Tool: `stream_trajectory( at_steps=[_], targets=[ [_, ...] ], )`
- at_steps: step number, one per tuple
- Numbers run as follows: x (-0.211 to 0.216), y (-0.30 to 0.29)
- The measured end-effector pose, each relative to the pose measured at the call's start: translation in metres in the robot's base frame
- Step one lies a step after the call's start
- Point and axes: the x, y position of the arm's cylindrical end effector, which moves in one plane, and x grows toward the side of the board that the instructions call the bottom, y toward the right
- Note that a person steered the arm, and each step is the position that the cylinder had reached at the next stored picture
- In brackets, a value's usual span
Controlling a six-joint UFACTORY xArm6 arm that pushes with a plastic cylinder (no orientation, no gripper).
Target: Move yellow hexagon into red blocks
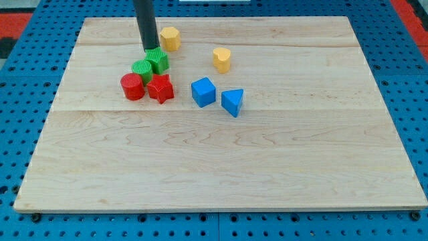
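The red cylinder point(132, 87) and red star point(160, 88) sit touching near the board's point(214, 167) upper left. Two green blocks point(150, 64) lie just at their 12 o'clock, in the way. My tip point(151, 49), a bare rod with nothing to open or close, rests at the greens' top edge. The yellow hexagon point(170, 38) lies near my tip at 2 o'clock, so I judge I must round it to 1 o'clock and push toward 7. Open room lies rightward before the yellow heart point(222, 59) and two blue blocks point(217, 96).

A pale wooden board point(221, 161) lies on a blue perforated panel point(20, 134), red showing at both top corners.
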Motion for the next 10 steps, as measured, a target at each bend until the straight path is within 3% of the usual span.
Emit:
stream_trajectory(
  at_steps=[3, 4, 5, 6, 8, 10],
  targets=[
    [0.018, 0.049],
    [0.014, 0.072],
    [-0.017, 0.087],
    [-0.054, 0.075],
    [-0.014, -0.026],
    [-0.012, -0.05]
  ],
)
